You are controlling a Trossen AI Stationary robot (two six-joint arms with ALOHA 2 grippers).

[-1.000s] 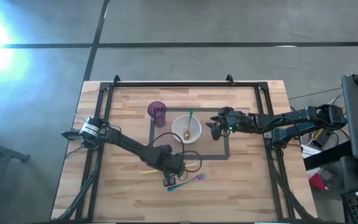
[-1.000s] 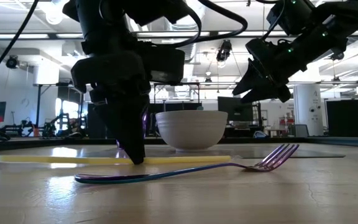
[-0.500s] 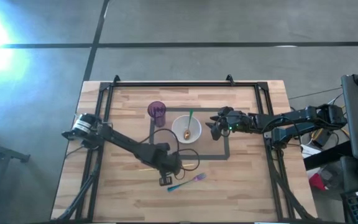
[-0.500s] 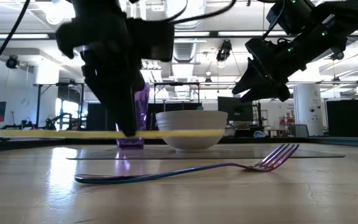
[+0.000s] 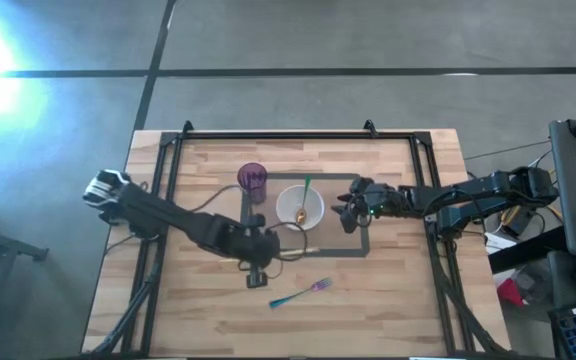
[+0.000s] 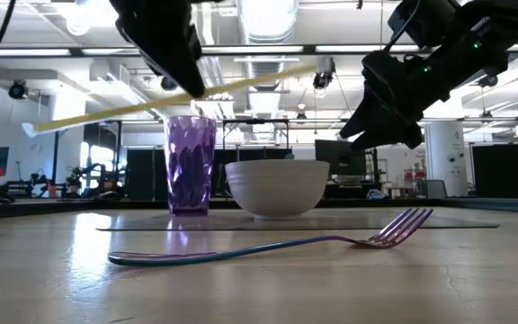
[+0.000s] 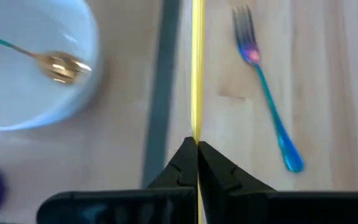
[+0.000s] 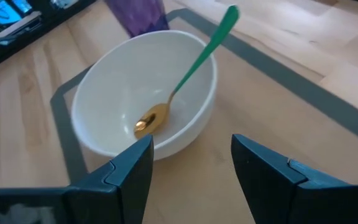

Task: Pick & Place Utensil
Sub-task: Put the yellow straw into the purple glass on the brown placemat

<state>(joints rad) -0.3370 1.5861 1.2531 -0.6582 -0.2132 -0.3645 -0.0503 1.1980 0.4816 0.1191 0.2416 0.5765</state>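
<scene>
My left gripper [image 5: 256, 268] is shut on a thin yellow stick [image 6: 169, 99] and is raised above the table, near of the purple cup [image 5: 253, 182] and white bowl [image 5: 300, 207]. A spoon with a gold bowl and green handle [image 8: 185, 81] leans on the white bowl's rim. An iridescent blue-purple fork [image 5: 301, 293] lies flat on the wood, near of the bowl. My right gripper [image 8: 191, 177] is open and hovers just right of the bowl, above the table. My left gripper pinches the yellow stick [image 7: 196, 127] between its two fingertips, somewhere along its middle length. The fingers come from above and lie across it. The stick is lifted clear of the table and tilted, with one end [image 6: 308, 70] higher than the other [image 6: 30, 129].
A dark tape rectangle [image 5: 365, 240] marks the area around the bowl. A black frame [image 5: 278, 135] runs along the table's far, left and right sides. Bare wood lies on the near half around the fork.
My left gripper has risen from the table and drifted slightly toward the left and far edge, carrying the yellow stick. The stick lay flat on the wood, then hung level, and is now high and tilted. The fork and my right gripper have kept still.
</scene>
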